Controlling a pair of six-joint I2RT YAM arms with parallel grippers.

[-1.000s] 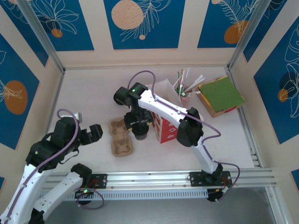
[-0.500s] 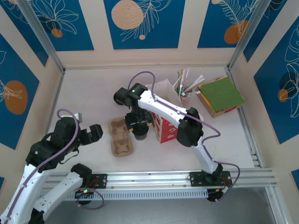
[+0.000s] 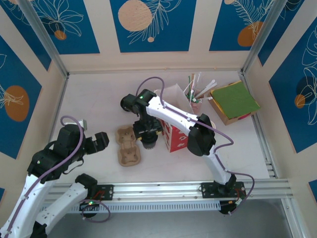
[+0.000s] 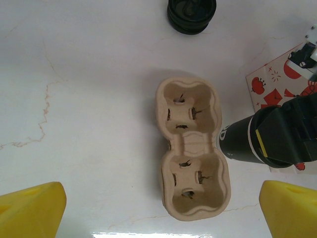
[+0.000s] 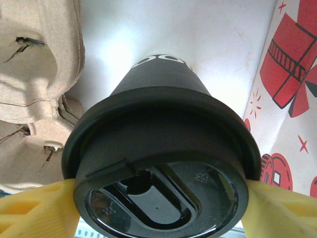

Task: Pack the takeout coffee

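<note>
1. The right gripper (image 5: 158,208) has shifted slightly toward the arm bases, its yellow fingers (image 5: 34,208) clamped on the takeout coffee (image 5: 159,134) at the lid.
2. The cup is between the pulp carrier (image 4: 190,141) and the red-printed box (image 3: 173,136).
3. The left gripper (image 3: 101,141) hangs spread wide short of the carrier.

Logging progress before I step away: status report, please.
Left pincer open, short of cup carrier. Right pincer clamped on takeout coffee, beside carrier. Both pockets empty, nothing blocking.

Robot lab booth: aluminium frame (image 3: 43,37), printed blue wall panels (image 3: 168,29), marble-look tabletop (image 3: 94,99).
</note>
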